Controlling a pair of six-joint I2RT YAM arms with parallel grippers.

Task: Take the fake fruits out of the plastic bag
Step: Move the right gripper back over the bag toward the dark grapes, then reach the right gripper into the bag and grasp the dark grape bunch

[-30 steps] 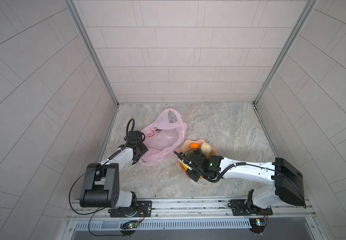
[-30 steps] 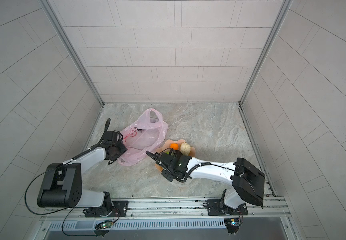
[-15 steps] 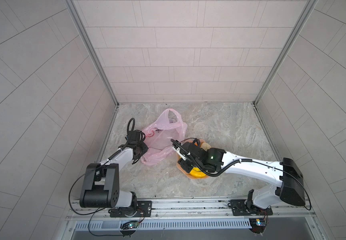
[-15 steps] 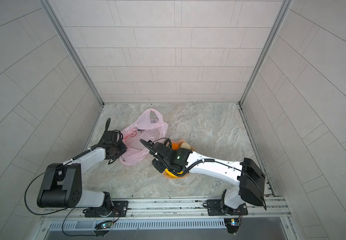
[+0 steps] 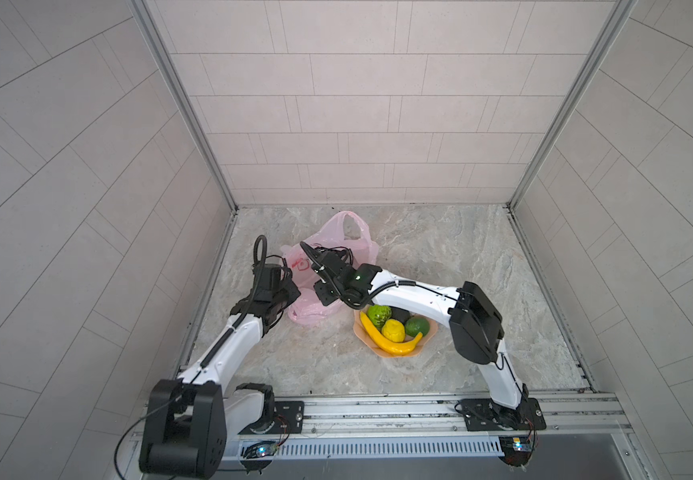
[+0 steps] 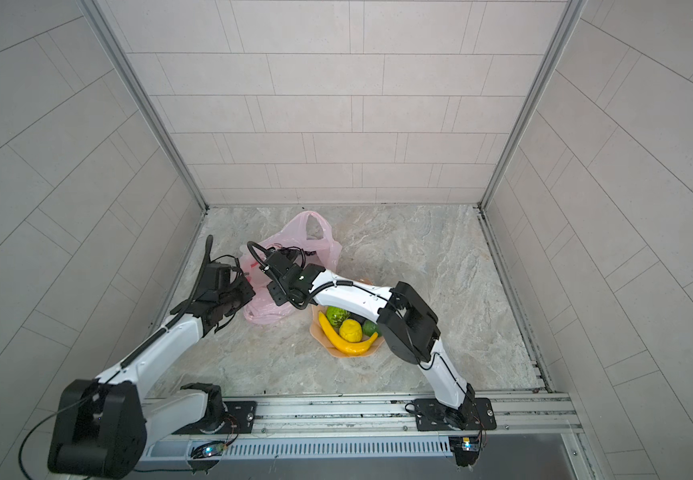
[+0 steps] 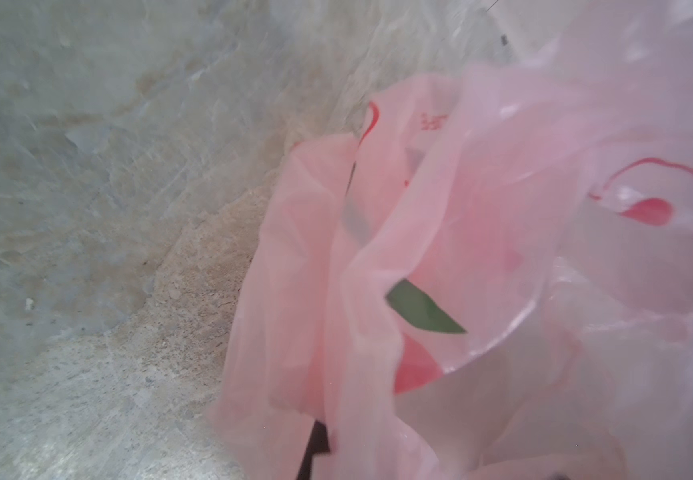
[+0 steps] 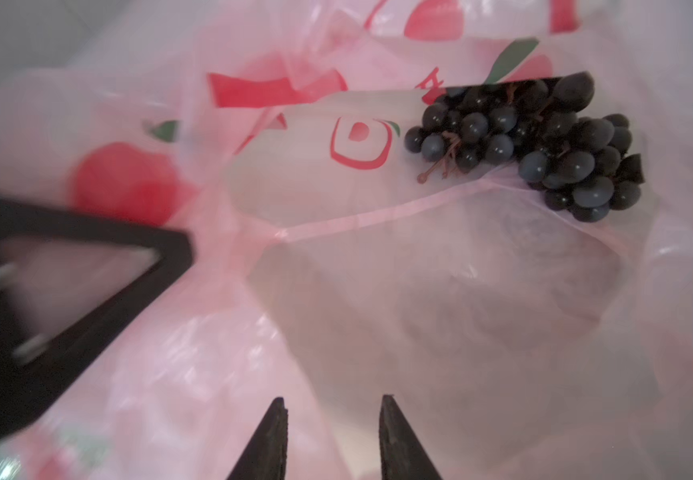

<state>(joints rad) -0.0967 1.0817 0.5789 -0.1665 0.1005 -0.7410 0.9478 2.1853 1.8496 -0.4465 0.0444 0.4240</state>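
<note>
One bag, one dish, two hands at the bag.
In both top views a crinkly pink bag (image 5: 328, 245) lies on the marble counter (image 5: 440, 257) beside a scalloped dish (image 5: 405, 353) holding one banana (image 5: 386, 341), two green fruits (image 5: 417, 326) and one bumpy yellow fruit (image 5: 392, 330). Left wrist view: the left hand (image 5: 286, 293) is closed, pinching pink film. Right wrist view: the right hand (image 8: 332, 440) stands apart, empty, above one dark grape bunch (image 8: 544, 145) in the bag's mouth.
</note>
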